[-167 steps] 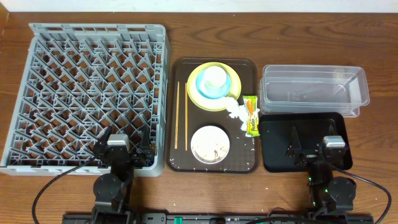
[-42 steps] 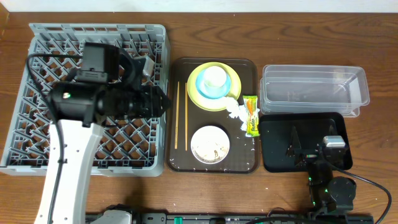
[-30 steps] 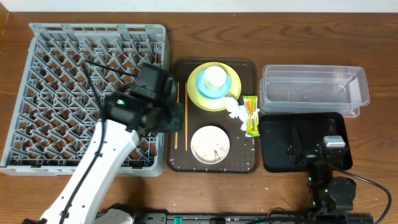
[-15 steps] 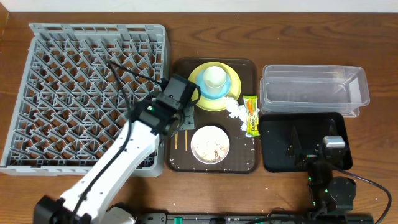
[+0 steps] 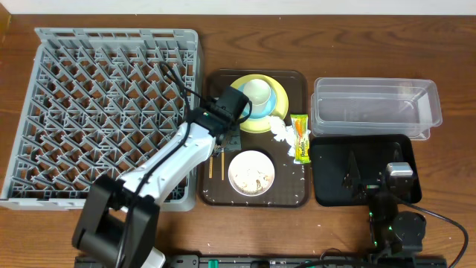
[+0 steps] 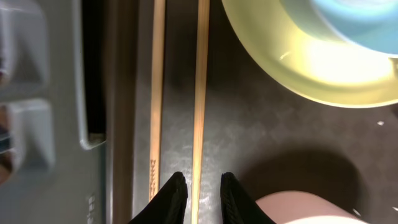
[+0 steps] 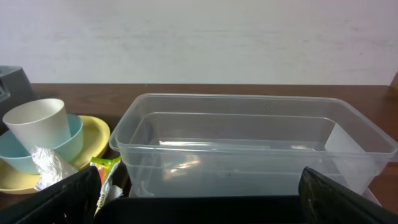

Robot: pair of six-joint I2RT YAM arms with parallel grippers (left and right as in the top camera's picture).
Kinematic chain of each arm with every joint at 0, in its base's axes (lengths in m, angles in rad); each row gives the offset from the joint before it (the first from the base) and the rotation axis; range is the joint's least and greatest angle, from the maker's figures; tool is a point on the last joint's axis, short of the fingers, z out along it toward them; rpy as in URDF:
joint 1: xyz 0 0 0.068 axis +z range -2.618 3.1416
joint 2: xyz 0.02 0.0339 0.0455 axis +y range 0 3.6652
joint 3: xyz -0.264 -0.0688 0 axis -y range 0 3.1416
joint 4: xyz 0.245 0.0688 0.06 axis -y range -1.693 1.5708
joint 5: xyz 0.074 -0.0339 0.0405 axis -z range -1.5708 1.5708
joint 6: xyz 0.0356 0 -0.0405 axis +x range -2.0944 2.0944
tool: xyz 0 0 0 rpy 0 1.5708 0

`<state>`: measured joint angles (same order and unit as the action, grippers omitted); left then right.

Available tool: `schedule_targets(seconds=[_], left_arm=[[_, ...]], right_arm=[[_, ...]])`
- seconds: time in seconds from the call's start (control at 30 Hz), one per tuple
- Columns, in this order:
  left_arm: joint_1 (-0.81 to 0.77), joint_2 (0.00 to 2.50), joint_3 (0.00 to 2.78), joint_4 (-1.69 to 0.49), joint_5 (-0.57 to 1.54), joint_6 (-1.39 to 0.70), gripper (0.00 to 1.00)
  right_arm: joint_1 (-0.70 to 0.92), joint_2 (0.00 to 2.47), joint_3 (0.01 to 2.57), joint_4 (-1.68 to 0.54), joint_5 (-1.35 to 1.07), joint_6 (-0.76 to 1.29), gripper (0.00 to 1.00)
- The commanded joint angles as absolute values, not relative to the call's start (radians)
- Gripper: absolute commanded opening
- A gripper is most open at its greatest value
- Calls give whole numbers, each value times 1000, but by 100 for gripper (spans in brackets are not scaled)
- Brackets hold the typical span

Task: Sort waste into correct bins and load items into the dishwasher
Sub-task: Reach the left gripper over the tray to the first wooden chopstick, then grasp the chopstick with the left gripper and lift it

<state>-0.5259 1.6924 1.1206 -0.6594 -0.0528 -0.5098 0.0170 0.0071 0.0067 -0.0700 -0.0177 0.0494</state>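
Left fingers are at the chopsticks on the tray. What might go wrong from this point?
1. The left gripper has only the plate-side chopstick between its fingers. The rack-side chopstick lies outside them, so it may be left behind or knocked askew.
2. The yellow plate sits close beside that stick. If the stick tilts on lifting, it might strike the plate's rim.

The chopsticks are pale bare wood, smooth and matt; the yellow plate is glossy, catching bright highlights; the serving tray is dark brown with a fine-grained, dull sheen; the clear tub is transparent, shiny plastic; the dish rack is matt grey plastic; the counter shows brown wood grain.
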Motion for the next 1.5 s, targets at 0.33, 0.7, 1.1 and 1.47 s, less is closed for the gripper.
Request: schedule_targets(seconds=[0.33,0.7,1.1,1.47], left_arm=[[-529,1847,1111,-563,-73,-439,23],[-529,1887,1096,-547,-106,-439,27],[-529,1891,1014,-458,-106,-447,27],[-529,1891,1014,-458,-107,-446,8]], right_arm=[[20,5,6,-75,-12,63,99],[20,5,6,-75,-12,63,99],[20,5,6,-75,-12,62,99],[20,5,6,-75,-12,62,99]])
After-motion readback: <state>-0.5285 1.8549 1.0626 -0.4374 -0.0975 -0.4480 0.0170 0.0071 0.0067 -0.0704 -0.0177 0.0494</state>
